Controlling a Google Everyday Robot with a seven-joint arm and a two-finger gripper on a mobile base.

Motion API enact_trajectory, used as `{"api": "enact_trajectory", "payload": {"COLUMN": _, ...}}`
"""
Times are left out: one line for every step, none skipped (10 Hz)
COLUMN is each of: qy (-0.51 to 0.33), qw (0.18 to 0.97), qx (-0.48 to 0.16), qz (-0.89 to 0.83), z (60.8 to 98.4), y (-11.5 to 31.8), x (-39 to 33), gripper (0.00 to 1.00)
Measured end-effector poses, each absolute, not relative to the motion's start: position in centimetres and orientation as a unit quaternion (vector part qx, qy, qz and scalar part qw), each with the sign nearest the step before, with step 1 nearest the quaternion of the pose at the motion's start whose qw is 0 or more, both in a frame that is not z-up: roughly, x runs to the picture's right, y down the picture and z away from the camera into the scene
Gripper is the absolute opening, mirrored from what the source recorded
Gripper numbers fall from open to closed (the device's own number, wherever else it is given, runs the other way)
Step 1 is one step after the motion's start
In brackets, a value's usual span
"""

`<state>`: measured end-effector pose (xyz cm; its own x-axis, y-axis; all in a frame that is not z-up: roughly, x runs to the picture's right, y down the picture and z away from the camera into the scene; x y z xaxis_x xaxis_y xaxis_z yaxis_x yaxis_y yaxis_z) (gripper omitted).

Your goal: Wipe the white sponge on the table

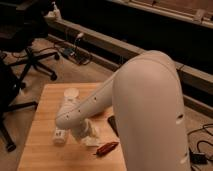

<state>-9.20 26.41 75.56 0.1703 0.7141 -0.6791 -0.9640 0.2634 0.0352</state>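
The white sponge (92, 141) lies on the light wooden table (42, 107), near its front middle. My arm reaches from the right down over the table, and the gripper (83, 132) sits low at the sponge's left edge, touching or just above it. The arm hides part of the sponge and of the table's right side.
A white labelled bottle (60, 136) lies just left of the gripper. A white round cup (71, 93) stands further back. A red object (106, 148) lies right of the sponge and a black object (112, 125) behind it. Office chairs (30, 52) stand on the floor to the left.
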Motion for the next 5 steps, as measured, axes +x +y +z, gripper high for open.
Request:
{"api": "enact_trajectory", "payload": {"qy": 0.303, "qw": 0.736, "qx": -0.21, "qz": 0.568, "z": 75.9, "y": 26.4, "x": -9.4, "gripper": 0.65}}
{"api": "enact_trajectory", "payload": {"qy": 0.306, "qw": 0.736, "qx": -0.211, "qz": 0.566, "z": 76.2, "y": 26.4, "x": -9.6, "gripper": 0.65}}
{"api": "enact_trajectory", "payload": {"qy": 0.311, "qw": 0.736, "qx": -0.21, "qz": 0.564, "z": 76.5, "y": 26.4, "x": -9.7, "gripper": 0.65}}
{"api": "enact_trajectory", "payload": {"qy": 0.315, "qw": 0.736, "qx": -0.208, "qz": 0.562, "z": 76.9, "y": 26.3, "x": -9.8, "gripper": 0.65}}
{"api": "enact_trajectory", "payload": {"qy": 0.319, "qw": 0.736, "qx": -0.204, "qz": 0.561, "z": 77.1, "y": 26.0, "x": -9.8, "gripper": 0.65}}
